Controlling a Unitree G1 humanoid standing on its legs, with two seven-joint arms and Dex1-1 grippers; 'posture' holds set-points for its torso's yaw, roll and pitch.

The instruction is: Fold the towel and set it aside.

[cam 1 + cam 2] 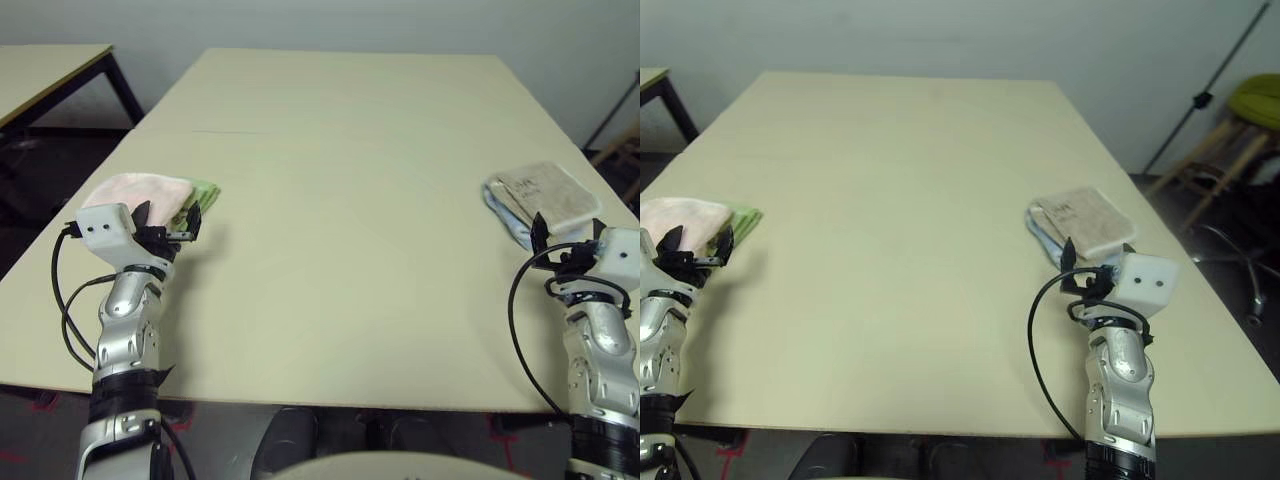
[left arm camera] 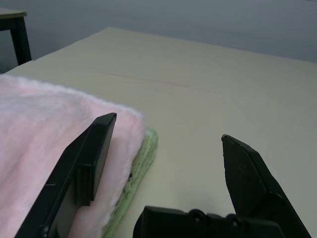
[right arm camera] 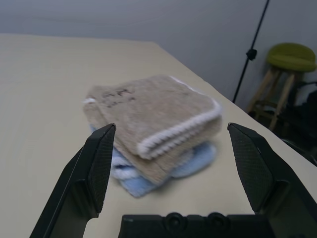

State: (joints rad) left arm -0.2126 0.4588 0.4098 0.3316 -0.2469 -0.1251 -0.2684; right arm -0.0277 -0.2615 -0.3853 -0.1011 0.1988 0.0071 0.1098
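Item: left gripper (image 2: 169, 125), jaws spread wide, nothing pinched between them. One finger is seen against the pink towel (image 2: 59, 114), the other over bare table (image 1: 340, 250); whether the cloth is touched cannot be told.

Item: right gripper (image 3: 171, 124), jaws likewise spread, nothing held. It is placed at the near side of the beige towel (image 3: 158, 106), well apart from the pink one.

Item: pink towel, terry, laid on the green towel (image 2: 143, 158) at the table's left side. It is found just beyond the left gripper and toward the left edge; by the left arm it is most nearly reached. Its longer visible run is directed across the table, from left to right, though the near part is hidden by the gripper. The green towel is exposed along the pink one's right side.

Item: beige towel, folded, stacked upon a blue towel (image 3: 136, 186), at the table's right.

Condition, as judged: folding and setting aside appear completed, or nearly so. A clean withdrawal of the left gripper, back and away from the pile, is called for; by a snagged finger the pink towel could be dragged askew or its fold opened.
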